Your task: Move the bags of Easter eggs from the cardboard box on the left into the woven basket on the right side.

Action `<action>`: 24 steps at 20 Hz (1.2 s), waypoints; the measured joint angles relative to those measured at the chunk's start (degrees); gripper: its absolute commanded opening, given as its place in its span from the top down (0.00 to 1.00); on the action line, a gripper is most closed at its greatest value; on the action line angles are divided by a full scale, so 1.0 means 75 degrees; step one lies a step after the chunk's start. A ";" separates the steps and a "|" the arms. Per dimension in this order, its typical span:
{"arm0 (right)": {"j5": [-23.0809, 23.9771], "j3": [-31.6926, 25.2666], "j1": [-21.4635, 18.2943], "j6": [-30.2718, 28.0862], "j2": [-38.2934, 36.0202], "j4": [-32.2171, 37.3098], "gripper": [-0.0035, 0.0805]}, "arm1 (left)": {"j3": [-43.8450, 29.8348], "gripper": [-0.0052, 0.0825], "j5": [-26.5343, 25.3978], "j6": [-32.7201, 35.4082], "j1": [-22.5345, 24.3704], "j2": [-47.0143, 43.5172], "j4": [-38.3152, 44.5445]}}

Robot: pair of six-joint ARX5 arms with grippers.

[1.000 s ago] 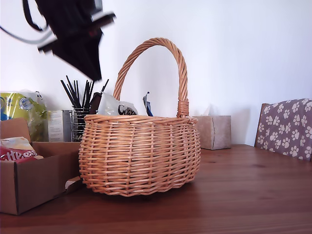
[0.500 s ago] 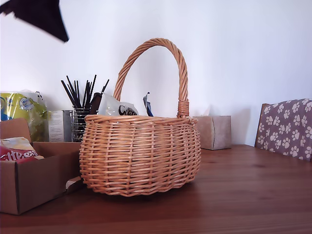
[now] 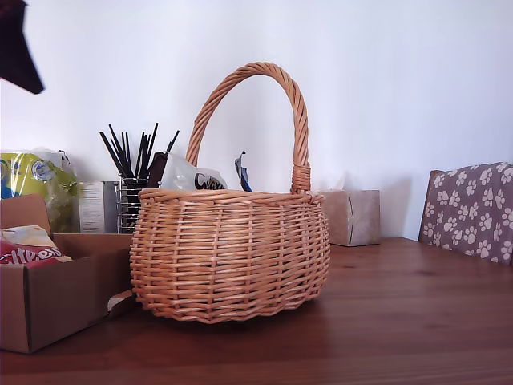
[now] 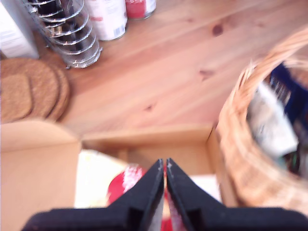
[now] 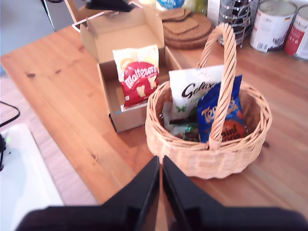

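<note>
The red-and-yellow crinkly sweet packet with white lettering (image 5: 138,79) is seen propped at a slant in the low brown corrugated cardboard box (image 5: 126,121), at the exterior view's left, just beside the round orange-tan wicker basket with the tall arched handle (image 3: 230,255). In the basket a white packet with dark script (image 5: 195,89) and a dark blue packet (image 5: 217,113) are already stood upright; one packet is therefore judged to be left to move.

My first gripper (image 4: 165,168) is seen from its own camera poised above the box, jaws drawn together to a thin slit with nothing between them, and the red packet lies directly beneath and slightly past the tips. The packet's long axis is judged to run along the box's length, away from the basket. My second gripper (image 5: 160,163) is likewise closed to a narrow gap and empty, held high on the near side of the basket, well apart from the box; the first is plainly the nearer.

In the exterior view only a dark corner of an arm (image 3: 16,48) is caught at the upper left, and the packet is half hidden by the box wall. The first wrist view is blurred, so the packet's print cannot be read there
</note>
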 measured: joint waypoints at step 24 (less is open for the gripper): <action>0.0000 -0.0003 0.0000 -0.0204 0.0003 0.0297 0.97 | 0.0000 0.05 -0.2570 0.0373 -0.1582 0.3107 -0.0790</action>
